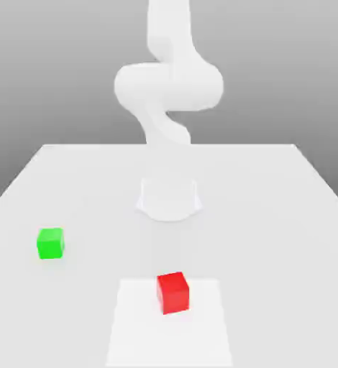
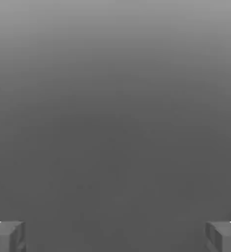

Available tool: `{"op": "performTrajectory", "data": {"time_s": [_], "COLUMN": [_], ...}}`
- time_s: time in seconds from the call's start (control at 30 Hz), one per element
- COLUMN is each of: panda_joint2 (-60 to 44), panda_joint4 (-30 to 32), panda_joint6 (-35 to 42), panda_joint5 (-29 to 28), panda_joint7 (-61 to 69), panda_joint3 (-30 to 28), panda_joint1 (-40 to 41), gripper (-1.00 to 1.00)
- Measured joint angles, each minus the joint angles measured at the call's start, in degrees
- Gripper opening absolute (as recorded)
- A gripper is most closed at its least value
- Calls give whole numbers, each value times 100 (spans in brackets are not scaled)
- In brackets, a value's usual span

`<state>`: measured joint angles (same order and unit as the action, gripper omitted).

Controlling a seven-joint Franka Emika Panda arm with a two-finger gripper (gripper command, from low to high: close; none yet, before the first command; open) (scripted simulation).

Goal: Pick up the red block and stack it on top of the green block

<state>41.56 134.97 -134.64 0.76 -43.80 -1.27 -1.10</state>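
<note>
The red block sits on the white table near its front, a little to the exterior view's right of centre. The green block rests on the table towards the exterior view's left, farther back than the red one and well apart from it. In the hand view my gripper is open, with its grey fingertips far apart and only a plain grey backdrop between them. No block lies between the fingers.
The white arm rises from its round base at the table's middle, behind both blocks. A lighter square patch on the table lies under the red block.
</note>
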Motion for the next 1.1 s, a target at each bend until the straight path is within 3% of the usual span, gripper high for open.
{"op": "performTrajectory", "data": {"time_s": [0.4, 0.57, 0.83, 0.87, 1.1], "panda_joint2": [-2487, -3653, -5301, -5418, -5402], "panda_joint4": [1735, 2540, 2550, 2536, 2537], "panda_joint6": [-1607, -2366, -3732, -3832, -3815], "panda_joint5": [269, 35, 201, 227, 200], "panda_joint7": [1044, 1272, 1505, 1522, 1499], "panda_joint3": [-380, -323, -93, -55, -58], "panda_joint1": [-480, -456, -287, -256, -254], "gripper": [0, 0, 0, -100, -100]}}
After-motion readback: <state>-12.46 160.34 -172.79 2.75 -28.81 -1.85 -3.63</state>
